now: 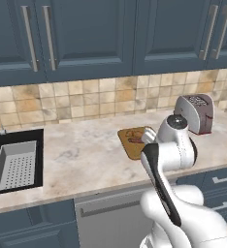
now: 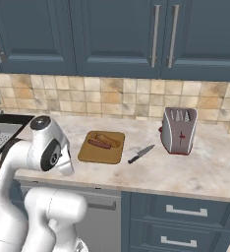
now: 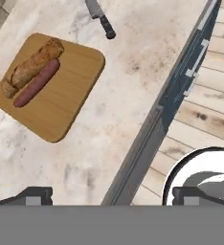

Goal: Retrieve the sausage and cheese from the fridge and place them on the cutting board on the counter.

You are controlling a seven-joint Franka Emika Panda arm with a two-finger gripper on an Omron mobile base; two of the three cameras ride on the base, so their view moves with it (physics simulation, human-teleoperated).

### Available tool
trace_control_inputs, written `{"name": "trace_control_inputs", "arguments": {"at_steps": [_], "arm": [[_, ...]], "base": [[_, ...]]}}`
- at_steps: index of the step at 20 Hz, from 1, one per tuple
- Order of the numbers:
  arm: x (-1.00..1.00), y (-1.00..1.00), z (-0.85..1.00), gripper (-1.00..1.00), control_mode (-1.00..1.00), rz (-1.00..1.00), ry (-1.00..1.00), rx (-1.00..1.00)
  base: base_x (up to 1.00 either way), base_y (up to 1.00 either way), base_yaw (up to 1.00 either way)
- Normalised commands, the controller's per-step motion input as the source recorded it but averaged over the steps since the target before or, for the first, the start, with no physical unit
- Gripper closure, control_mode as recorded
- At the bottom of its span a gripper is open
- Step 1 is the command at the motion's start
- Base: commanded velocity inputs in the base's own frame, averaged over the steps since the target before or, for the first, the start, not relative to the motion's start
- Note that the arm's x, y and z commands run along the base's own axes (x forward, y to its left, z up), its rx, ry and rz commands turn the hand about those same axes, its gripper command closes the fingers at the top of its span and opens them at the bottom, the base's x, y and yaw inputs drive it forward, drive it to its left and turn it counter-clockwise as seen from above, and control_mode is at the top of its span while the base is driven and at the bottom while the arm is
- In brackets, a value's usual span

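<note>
Dark blue wall cabinets (image 2: 117, 37) with long metal bar handles (image 2: 155, 35) hang above a backsplash of beige and tan tiles (image 2: 112, 101). Below the worktop run matching blue base drawers (image 2: 178, 226) and a grey appliance front (image 1: 113, 213). Pale wooden floor planks (image 3: 207, 115) lie beneath. The light is even and soft.

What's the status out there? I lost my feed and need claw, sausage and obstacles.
Claw open, empty, above counter edge. Sausage lying on cutting board beside a bread loaf. Knife on counter right of board, not touching it.
</note>
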Motion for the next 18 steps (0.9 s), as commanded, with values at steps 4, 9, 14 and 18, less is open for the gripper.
{"name": "trace_control_inputs", "arguments": {"at_steps": [4,9,14,18], "arm": [[-1.0,0.11,0.32,-1.0,-1.0,0.4,-0.02,-0.2],[-0.98,0.07,0.32,-1.0,-1.0,0.41,-0.01,-0.23],[-0.61,0.01,-0.42,-1.0,-1.0,0.41,-0.11,-0.23],[-0.16,0.0,-0.5,-1.0,-1.0,0.36,-0.1,-0.07]], "base": [[0.0,0.0,0.0],[0.0,0.0,0.0],[0.0,0.0,0.0],[0.0,0.0,0.0]]}}
